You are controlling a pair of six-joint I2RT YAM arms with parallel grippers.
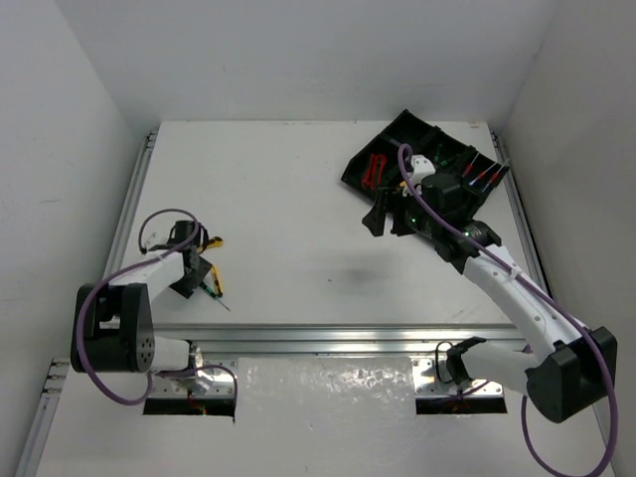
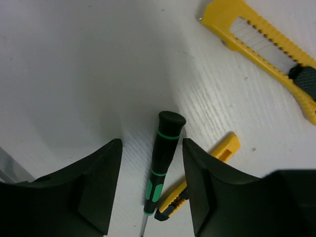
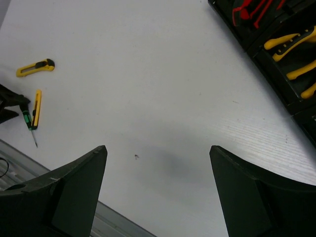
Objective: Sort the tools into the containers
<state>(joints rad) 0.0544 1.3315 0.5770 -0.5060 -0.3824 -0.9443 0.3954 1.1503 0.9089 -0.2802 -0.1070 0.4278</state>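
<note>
Table (image 1: 288, 199): plain white, with a faint grey smudge near the middle.
Screwdriver (image 2: 163, 158): black handle ringed with green bands, silvery shaft.
Larger knife (image 2: 266, 37): bright yellow with a black slider, at the upper right of the left wrist view.
Smaller knife (image 2: 222, 150): yellow, black at its lower end.
Tray (image 1: 402, 124): black all over.
Pliers (image 3: 252, 10): red and black handles.
Curved handles (image 3: 286, 42): yellow against the black.
Left end effector (image 2: 152, 143): matte black.
Right end effector (image 3: 158, 148): matte black.
Cables (image 1: 164, 214): purple.

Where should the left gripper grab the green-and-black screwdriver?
Mid-handle of the screwdriver, straight from above: it lies flat between the left gripper's open fingers, which straddle its width. Stay toward the cap end; the small yellow cutter crowds the tip.
</note>
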